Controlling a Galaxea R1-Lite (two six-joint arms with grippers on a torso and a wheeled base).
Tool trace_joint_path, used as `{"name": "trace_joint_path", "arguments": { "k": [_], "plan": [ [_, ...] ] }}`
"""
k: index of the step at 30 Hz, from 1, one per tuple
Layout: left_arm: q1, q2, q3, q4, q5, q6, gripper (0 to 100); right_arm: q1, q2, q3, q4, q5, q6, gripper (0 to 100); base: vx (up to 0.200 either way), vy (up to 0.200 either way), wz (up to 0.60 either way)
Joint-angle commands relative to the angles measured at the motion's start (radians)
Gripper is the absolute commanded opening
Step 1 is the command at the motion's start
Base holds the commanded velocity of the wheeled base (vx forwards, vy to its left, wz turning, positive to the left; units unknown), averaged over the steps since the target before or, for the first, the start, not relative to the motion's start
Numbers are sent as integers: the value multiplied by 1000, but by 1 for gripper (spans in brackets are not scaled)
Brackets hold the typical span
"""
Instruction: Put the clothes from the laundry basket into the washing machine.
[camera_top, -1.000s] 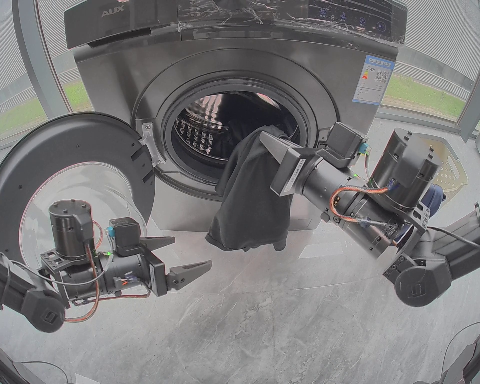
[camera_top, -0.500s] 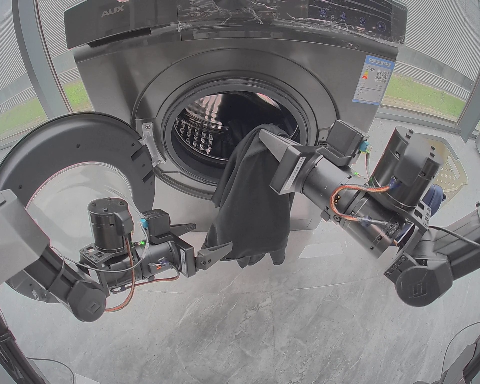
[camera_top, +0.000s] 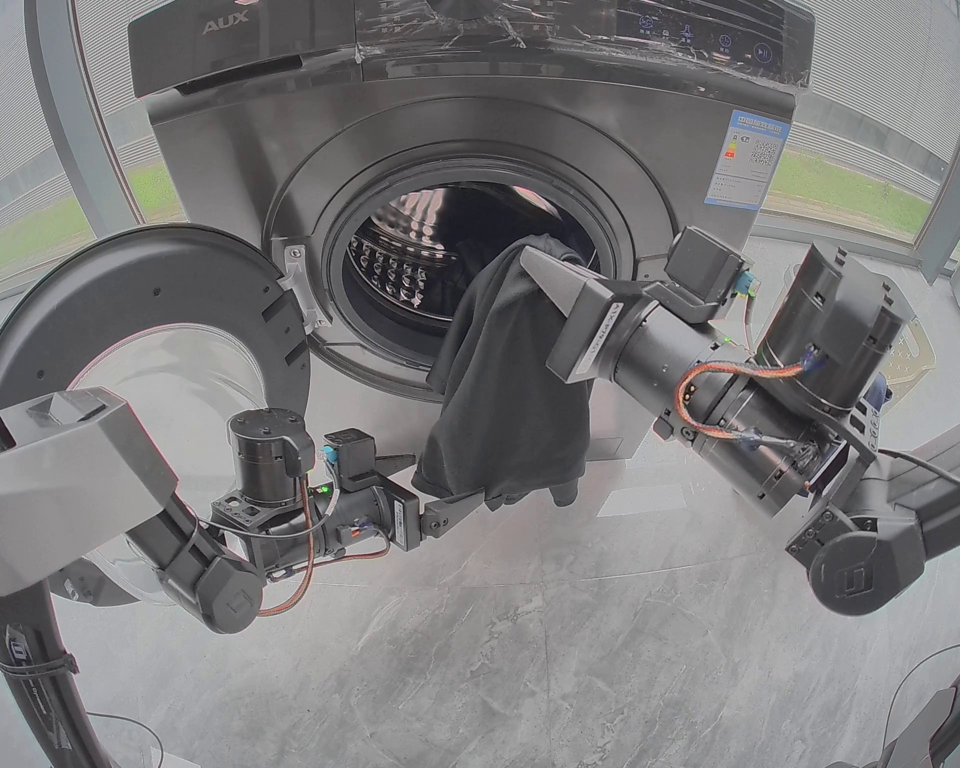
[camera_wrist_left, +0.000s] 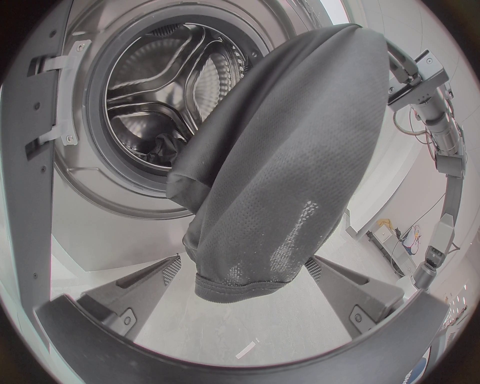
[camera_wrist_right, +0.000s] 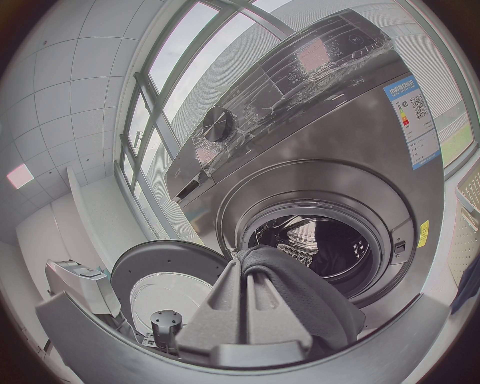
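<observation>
While the right gripper (camera_wrist_right: 243, 267) has its fingers pinched tight on the top fold of the dark garment (camera_top: 505, 400), that garment hangs at the mouth of the washing machine (camera_top: 480, 120). Its top edge is level with the drum opening (camera_top: 400, 260) and the bulk is draped outside, down over the front lip. Left gripper (camera_wrist_left: 242, 261) sits low at the hem, fingers spread wide either side of it, gripping nothing. Door (camera_top: 150, 300) is swung fully open on the robot's left.

Progress as I read it: roughly mid-task. Dark bundle (camera_wrist_left: 162, 147) low in the drum looks like one item already loaded. This garment is mid-transfer, not in yet. Laundry basket (camera_wrist_right: 467, 220) is off to the right with something blue (camera_wrist_right: 470, 285) by it; can't tell if that's in it or hanging over the side. So probably at least one more piece to go. Basket interior is hidden, so no count of the rest.
</observation>
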Motion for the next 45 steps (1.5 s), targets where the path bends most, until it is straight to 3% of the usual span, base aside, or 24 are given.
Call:
{"name": "trace_joint_path", "arguments": {
  "k": [1,9,10,18,31,38,43,45],
  "plan": [
    [-5,45,-39,-1,-2,-2,100,2,-4,2,-3,0,0,0,0,0,0],
    [-22,86,-81,-59,8,-18,100,16,-7,4,-7,-3,0,0,0,0,0],
    [-23,91,-82,-70,9,-18,0,16,-9,4,-7,-3,0,0,0,0,0],
    [-42,69,-30,-135,23,-22,0,-1,-1,25,-8,0,0,0,0,0,0],
    [-101,-256,362,-378,29,-44,0,-44,103,88,-46,3,8,0,0,0,0],
    [-103,-371,462,-406,27,-44,0,-31,128,151,-77,4,3,0,0,0,0],
    [-105,-432,462,-406,29,-81,0,-31,128,206,-82,23,5,0,0,0,0],
    [-105,-434,461,-408,34,-79,0,-28,129,235,-80,21,5,0,0,0,0]
  ]
}}
